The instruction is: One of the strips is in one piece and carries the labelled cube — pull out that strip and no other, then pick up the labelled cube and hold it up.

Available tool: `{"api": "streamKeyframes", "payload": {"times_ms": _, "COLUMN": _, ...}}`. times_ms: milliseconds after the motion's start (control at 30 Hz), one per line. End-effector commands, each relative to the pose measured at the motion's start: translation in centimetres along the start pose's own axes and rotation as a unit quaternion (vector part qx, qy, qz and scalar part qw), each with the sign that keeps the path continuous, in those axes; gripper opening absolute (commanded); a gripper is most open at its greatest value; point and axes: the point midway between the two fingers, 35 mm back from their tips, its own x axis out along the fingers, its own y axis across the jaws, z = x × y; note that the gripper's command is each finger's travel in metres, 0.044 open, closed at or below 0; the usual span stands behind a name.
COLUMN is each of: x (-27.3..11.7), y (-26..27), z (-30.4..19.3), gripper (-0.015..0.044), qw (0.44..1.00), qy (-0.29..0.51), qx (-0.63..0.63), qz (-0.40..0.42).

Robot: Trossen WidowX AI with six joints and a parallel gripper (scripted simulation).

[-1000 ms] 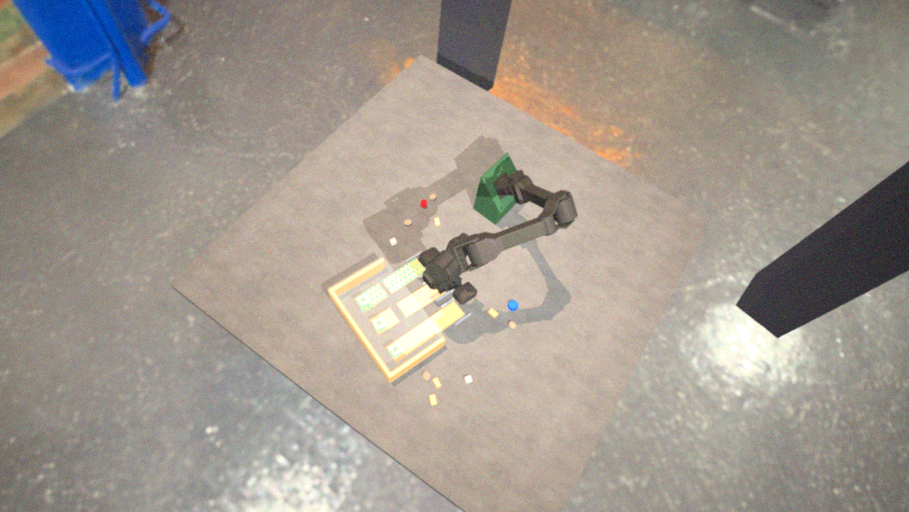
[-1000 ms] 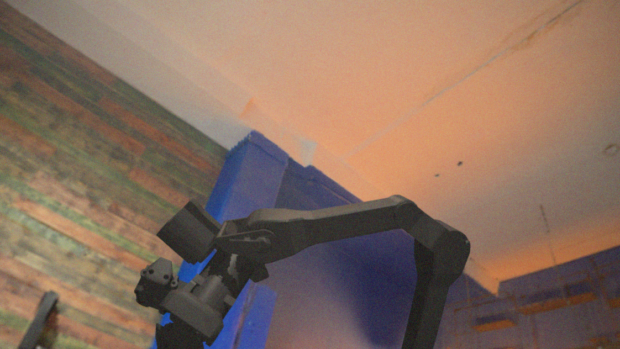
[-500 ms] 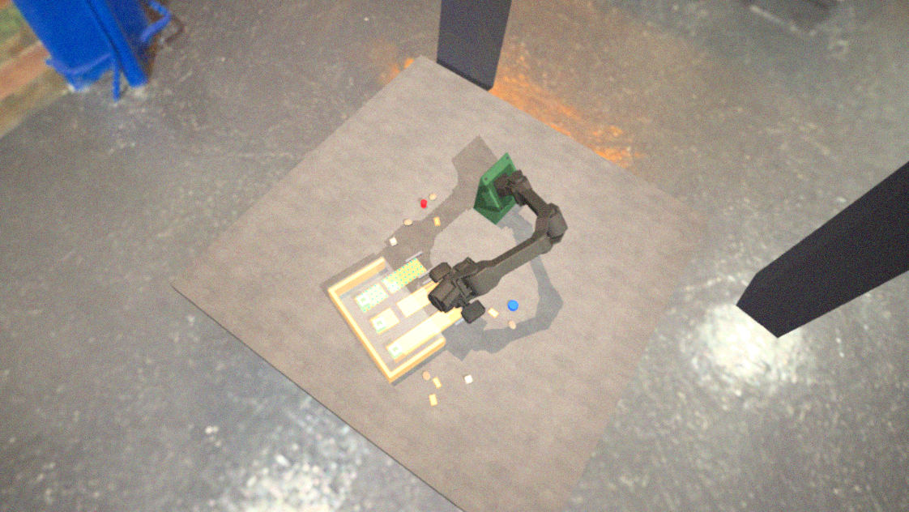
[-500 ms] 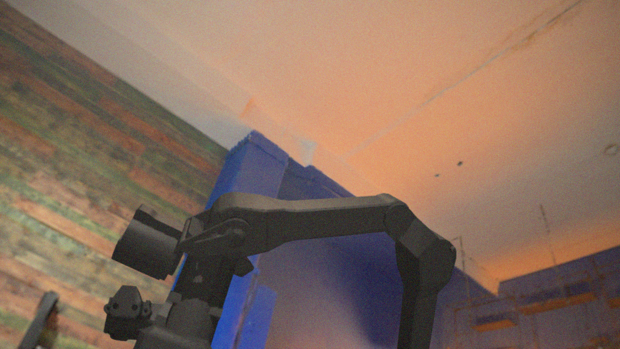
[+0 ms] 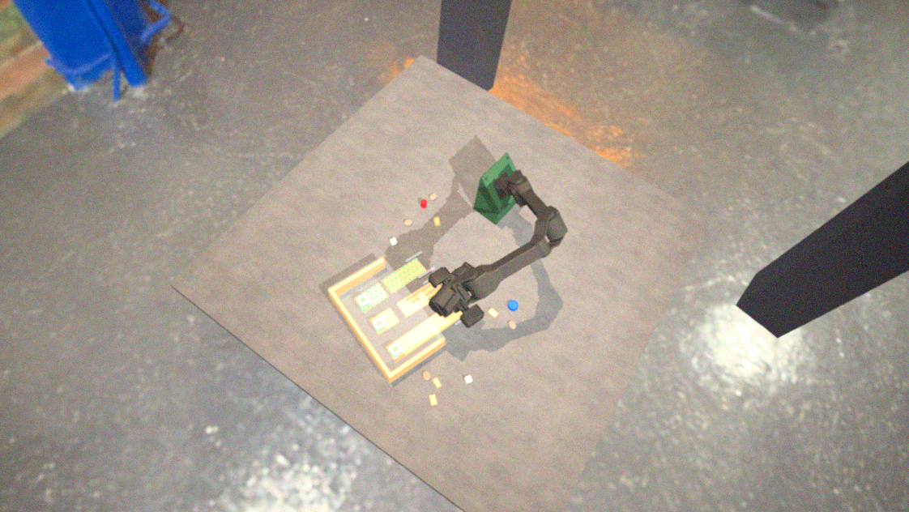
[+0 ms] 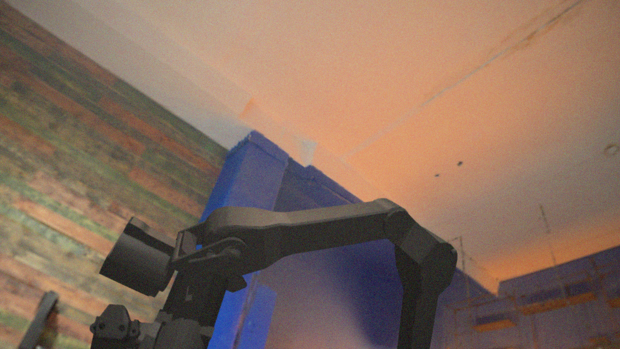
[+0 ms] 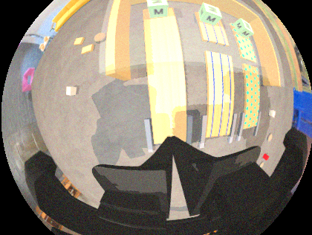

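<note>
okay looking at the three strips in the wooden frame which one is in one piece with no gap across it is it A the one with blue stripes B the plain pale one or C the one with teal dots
B, the plain pale strip runs unbroken up to its cube.

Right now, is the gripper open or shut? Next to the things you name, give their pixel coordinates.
Shut, with nothing held: in the wrist view the gripper's [image 7: 171, 138] tips meet, above the near end of the plain strip [image 7: 166, 74].
</note>
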Motion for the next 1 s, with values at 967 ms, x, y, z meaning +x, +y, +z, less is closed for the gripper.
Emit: {"api": "streamKeyframes", "payload": {"times_ms": 967, "x": 4.7, "y": -0.2, "z": -0.5, "gripper": 0.0, "qw": 1.0, "qy": 0.007, "qx": 0.007, "qz": -0.002}}
